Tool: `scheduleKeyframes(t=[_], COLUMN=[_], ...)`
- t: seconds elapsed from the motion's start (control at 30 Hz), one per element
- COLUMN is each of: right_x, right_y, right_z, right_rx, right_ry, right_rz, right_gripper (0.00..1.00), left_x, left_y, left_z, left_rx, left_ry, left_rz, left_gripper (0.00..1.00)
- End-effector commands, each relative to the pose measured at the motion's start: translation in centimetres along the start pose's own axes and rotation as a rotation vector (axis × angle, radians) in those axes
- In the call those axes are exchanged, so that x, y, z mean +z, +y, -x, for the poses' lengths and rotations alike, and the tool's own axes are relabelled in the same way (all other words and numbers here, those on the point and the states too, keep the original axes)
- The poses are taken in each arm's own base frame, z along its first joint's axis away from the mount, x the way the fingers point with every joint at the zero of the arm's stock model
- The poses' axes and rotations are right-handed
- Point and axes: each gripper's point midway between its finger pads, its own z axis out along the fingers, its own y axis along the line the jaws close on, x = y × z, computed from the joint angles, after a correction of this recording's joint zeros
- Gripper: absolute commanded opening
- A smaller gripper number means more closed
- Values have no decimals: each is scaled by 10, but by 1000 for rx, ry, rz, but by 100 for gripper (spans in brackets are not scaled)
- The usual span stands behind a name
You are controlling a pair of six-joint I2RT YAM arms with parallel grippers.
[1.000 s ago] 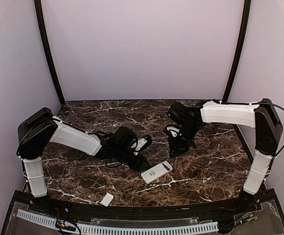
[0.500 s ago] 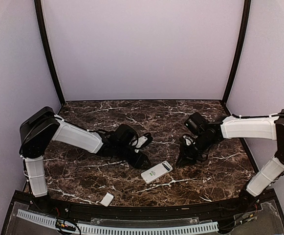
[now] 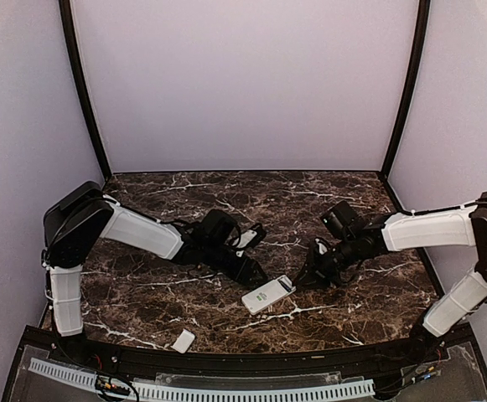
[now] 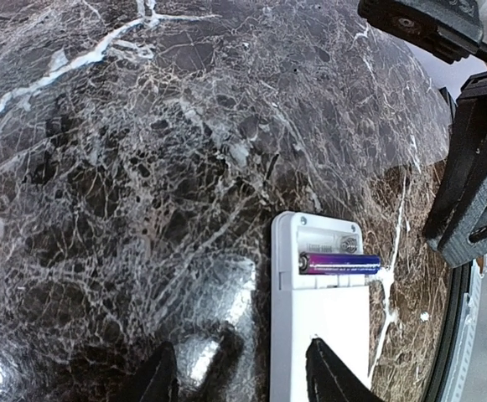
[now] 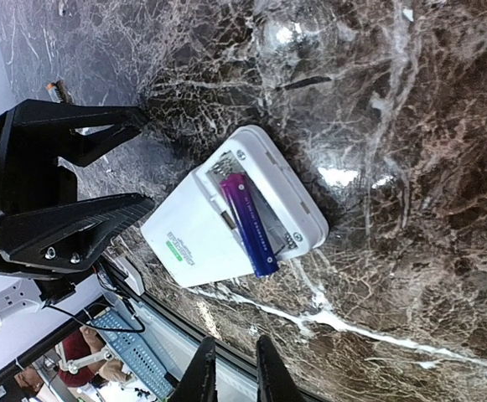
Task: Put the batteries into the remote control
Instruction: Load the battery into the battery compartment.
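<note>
Both arms reach inward, low over the counter. Left gripper point(image 3: 256, 274) jaws parted, nothing between them. Right gripper point(image 3: 307, 279) fingers nearly together, nothing visible between them, tips angled down toward the left one.

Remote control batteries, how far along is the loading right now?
Done: the remote control lies back up, compartment uncovered, one purple battery in it, one end overhanging the edge. In hand: nothing; left gripper open, right gripper nearly closed. Left: seating that battery, adding the second, unseen here, then fitting the white cover.
</note>
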Motion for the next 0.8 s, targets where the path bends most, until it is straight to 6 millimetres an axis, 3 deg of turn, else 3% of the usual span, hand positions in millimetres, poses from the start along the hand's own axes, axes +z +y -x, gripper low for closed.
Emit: scheduleKeyframes(t=[0.0,0.4,0.77], right_x=[11,26,28], right_y=[2,-14,-7], right_z=[-1,-4,4], right_rx=[-1,16,-4], right_ry=[30,60,43], right_rz=[28,2,7], right_gripper=[14,14,14], left_x=[3,9,12], left_y=[-3,2,4], left_z=[-1,-9,-13], left_rx=[-29,-51,-63], left_ry=[14,40,50], left_rz=[-27,-18,-22], left_gripper=[50,48,48])
